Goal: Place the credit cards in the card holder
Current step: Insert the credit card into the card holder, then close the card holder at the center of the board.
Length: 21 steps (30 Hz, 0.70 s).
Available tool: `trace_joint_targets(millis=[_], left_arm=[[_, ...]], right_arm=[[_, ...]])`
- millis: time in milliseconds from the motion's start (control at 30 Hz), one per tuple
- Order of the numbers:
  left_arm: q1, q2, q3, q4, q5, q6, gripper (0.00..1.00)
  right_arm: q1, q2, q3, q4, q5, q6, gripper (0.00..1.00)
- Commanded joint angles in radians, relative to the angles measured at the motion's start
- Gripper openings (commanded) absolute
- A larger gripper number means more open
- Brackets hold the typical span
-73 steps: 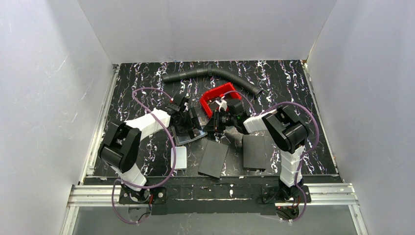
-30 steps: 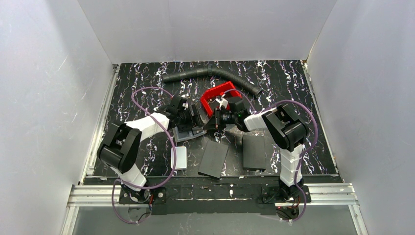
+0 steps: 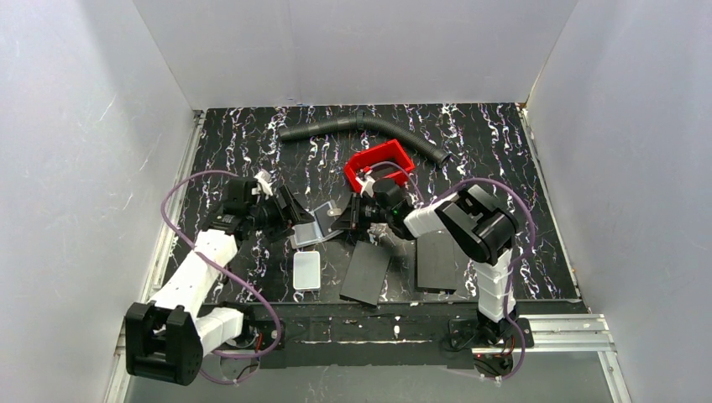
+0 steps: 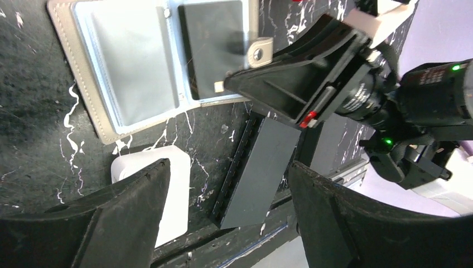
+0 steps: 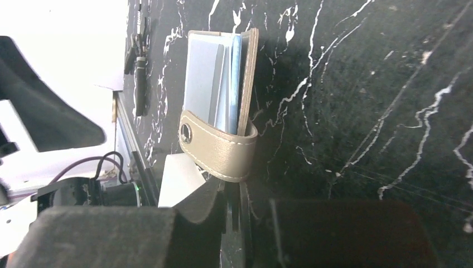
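The card holder point(image 3: 312, 227) lies spread open on the black marbled table, its silver-blue inner faces up point(image 4: 139, 67). One pocket looks dark. My right gripper point(image 3: 348, 217) is at its right edge by the clasp tab point(image 5: 220, 151). Its jaws point(image 5: 240, 195) are nearly together on the holder's thin edge. From that wrist the holder point(image 5: 220, 84) appears edge-on. My left gripper point(image 3: 290, 220) hovers just left of the holder, wide open point(image 4: 228, 167) and holding nothing. No loose credit cards show; they are hidden or out of view.
A white rounded box point(image 3: 306, 270) lies near the front, left of two flat black panels point(image 3: 367, 271) point(image 3: 438, 259). A red tray point(image 3: 378, 161) sits behind the right gripper. A black corrugated hose point(image 3: 369, 128) runs along the back. White walls enclose the table.
My left arm has pulled back to the left, off the holder, and now stretches low along the left side. The right gripper has moved left onto the holder's edge.
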Motion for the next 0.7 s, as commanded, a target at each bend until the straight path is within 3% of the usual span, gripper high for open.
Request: trace_joint_targets(millis=[0,133,367,467,600,667], left_arm=[[0.004,-0.058,0.119,-0.125,-0.029,0.109,0.78],[0.004,-0.093,0.212,-0.142,0.04,0.174,0.82],[0.048,-0.088,0.332,-0.094,0.182,0.104,0.84],[0.105,-0.102,0.375,-0.054,0.217,0.05,0.85],[0.168,-0.072,0.401,-0.004,0.263,-0.039,0.85],[0.177,-0.042,0.34,0.143,0.353,-0.14,0.85]], right_arm=[[0.014,-0.06,0.022,0.023,0.106,-0.01,0.12],[-0.001,-0.172,0.095,-0.161,0.096,-0.07,0.01],[-0.213,-0.339,0.092,-0.161,-0.183,0.048,0.01],[-0.323,-0.436,0.113,-0.257,-0.269,0.042,0.01],[-0.441,-0.51,0.115,-0.164,-0.426,0.174,0.01],[-0.459,-0.527,0.12,-0.081,-0.467,0.251,0.01]])
